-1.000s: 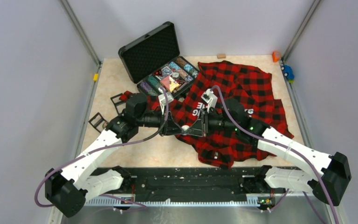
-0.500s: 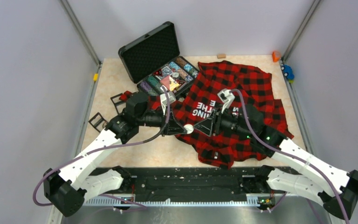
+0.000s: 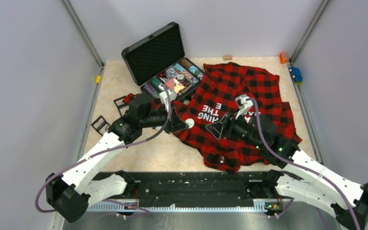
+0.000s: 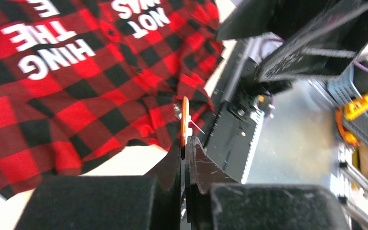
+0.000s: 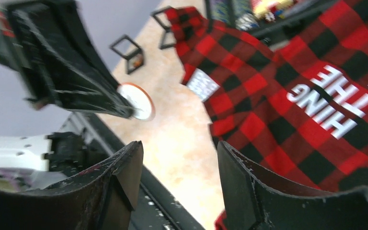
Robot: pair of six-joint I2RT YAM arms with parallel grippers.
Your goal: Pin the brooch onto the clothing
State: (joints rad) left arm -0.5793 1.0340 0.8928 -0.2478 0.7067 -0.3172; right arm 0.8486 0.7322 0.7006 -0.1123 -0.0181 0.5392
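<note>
While the left gripper pinches the light, stiff brooch by its rim above the left edge of the limp flannel shirt — rumpled across the table's right half — the right gripper, spread and empty, should probably take a fold there.

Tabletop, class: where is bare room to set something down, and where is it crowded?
Bare: the near tabletop between the left arm and the shirt hem; also the far-left corner beside the open case. Crowded: the middle, where case, shirt, left arm and right arm meet.
</note>
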